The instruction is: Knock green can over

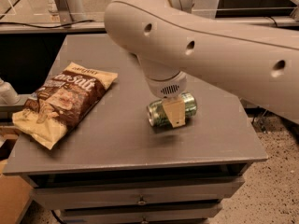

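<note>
Nearest you, below the front edge of the surface (117, 160), you see two drawer fronts (140, 197), one above the other, each with a small knob at its middle. A patch of speckled floor (280, 171) shows to the right.

On the surface itself, count one can and one bag, nothing else. The chip bag (63, 101) is brown and cream with white script; it lies flat on the left part, its near corner close to the left front edge, well apart from the can.

The green can (158, 115) lies on its side a little right of the middle, its long axis running roughly left to right, with one end facing left and towards you. It rests on the surface, not lifted.

There is one hand (174, 112), and it is right at the can. It comes down from above, and a tan part of it shows in front of the near side of the can. The far side of the can is hidden behind the hand and wrist, so you cannot tell whether the hand is open or closed on the can.

Above it, the thick pale arm (210, 41) sweeps from the upper right across the top of the view — it covers much of the back of the surface. Beyond, at the upper left, a metal post (65, 3) stands behind the surface.
</note>
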Controlling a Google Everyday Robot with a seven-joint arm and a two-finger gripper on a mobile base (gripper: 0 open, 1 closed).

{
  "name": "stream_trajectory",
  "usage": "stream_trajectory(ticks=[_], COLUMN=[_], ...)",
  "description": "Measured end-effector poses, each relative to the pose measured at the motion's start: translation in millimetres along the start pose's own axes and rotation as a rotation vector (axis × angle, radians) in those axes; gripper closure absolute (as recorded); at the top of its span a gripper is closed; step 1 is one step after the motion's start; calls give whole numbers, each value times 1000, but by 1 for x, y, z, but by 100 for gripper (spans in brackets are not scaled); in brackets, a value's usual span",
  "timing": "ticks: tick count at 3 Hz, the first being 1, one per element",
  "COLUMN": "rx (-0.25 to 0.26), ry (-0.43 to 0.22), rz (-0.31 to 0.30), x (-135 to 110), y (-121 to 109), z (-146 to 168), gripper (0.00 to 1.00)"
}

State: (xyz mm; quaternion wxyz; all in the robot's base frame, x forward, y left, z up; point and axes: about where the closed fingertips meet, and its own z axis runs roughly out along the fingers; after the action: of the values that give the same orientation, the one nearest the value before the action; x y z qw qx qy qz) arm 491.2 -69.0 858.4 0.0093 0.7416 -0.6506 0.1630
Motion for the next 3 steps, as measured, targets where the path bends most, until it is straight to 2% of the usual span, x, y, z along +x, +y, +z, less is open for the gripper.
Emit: stream_trajectory(ticks=[1,3], rx=[-11,-36], ry=[-10,-27], rz=[8,16], x=[1,1], y=[2,10], z=[1,10], gripper=[0,0])
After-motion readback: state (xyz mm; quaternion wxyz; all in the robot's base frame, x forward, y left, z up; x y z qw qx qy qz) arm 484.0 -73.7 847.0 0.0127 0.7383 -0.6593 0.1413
